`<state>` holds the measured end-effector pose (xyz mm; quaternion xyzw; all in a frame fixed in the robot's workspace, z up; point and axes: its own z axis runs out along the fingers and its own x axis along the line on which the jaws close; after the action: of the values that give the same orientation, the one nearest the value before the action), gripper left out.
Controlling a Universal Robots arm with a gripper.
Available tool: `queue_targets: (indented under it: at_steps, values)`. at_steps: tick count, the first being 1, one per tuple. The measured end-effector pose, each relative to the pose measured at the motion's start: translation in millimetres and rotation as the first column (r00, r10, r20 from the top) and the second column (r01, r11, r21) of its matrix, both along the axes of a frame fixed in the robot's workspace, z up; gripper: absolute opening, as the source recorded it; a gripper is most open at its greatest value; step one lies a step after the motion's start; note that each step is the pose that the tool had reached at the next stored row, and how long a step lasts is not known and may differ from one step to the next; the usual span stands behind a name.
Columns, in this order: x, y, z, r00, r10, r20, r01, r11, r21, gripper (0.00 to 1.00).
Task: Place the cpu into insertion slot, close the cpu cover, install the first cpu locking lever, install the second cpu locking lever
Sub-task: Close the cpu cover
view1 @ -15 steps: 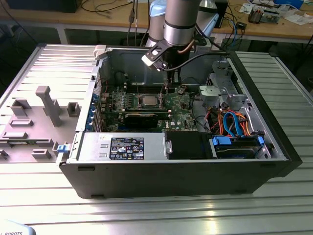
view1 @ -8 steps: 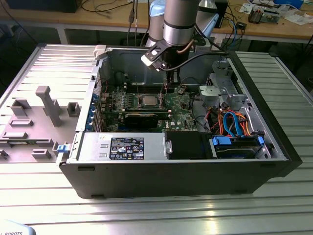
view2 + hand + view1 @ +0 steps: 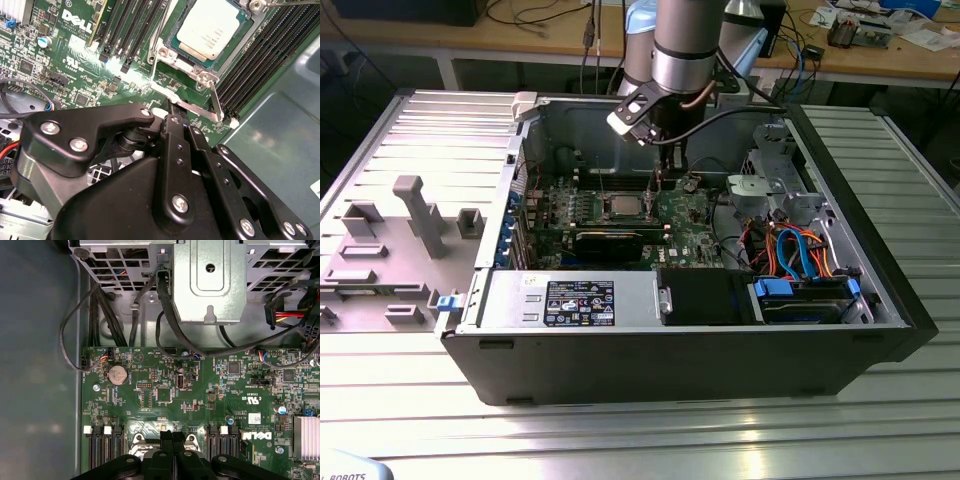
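The cpu, a square chip with a silvery top, lies flat in the insertion slot on the green board; in the exterior view the cpu sits mid-board. The cpu cover, a thin metal frame, stands open at the socket's side. One thin locking lever sticks up from the socket corner. The raised cover's edge runs across just beyond my fingertips. My gripper is shut, with its black fingers pressed together, and hovers low beside the socket. Whether it touches the cover I cannot tell.
Long memory slots flank the socket on both sides. A black expansion card lies in front of it, with a drive cage and cables nearby. The case walls enclose the board. A grey fixture plate sits at the exterior view's left.
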<state>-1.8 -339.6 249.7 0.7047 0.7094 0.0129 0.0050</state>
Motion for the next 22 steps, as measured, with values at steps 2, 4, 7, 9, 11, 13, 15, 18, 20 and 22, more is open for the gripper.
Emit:
queue_targets:
  at_steps: [2, 4, 7, 9, 11, 13, 15, 18, 20, 22]
  values:
    - [-0.4, 0.0, 0.0, 1.0, 0.0, 0.0, 0.0, 1.0, -0.0001, 0.11]
    - [-1.6, 0.0, 0.0, 1.0, 0.0, 0.0, 0.0, 1.0, 0.0, 0.11]
    - [-2.9, 0.0, 0.0, 1.0, 0.0, 0.0, 0.0, 1.0, 0.0, 0.11]
    - [-3.5, 0.0, 0.0, 1.0, 0.0, 0.0, 0.0, 1.0, 0.0, 0.11]
    - [-3.9, 0.0, 0.0, 1.0, 0.0, 0.0, 0.0, 1.0, 0.0, 0.11]
    - [-4.1, 0.0, 0.0, 1.0, 0.0, 0.0, 0.0, 1.0, 0.0, 0.11]
    - [-4.6, 0.0, 0.0, 1.0, 0.0, 0.0, 0.0, 1.0, 0.0, 0.11]
    - [-5.4, 0.0, 0.0, 1.0, 0.0, 0.0, 0.0, 1.0, 0.0, 0.11]
    - [-6.3, 0.0, 0.0, 1.0, 0.0, -0.0001, 0.0, 1.0, 0.0, 0.11]
    - [-7.7, 0.0, 0.0, 1.0, 0.0, 0.0, 0.0, 1.0, 0.0, 0.11]
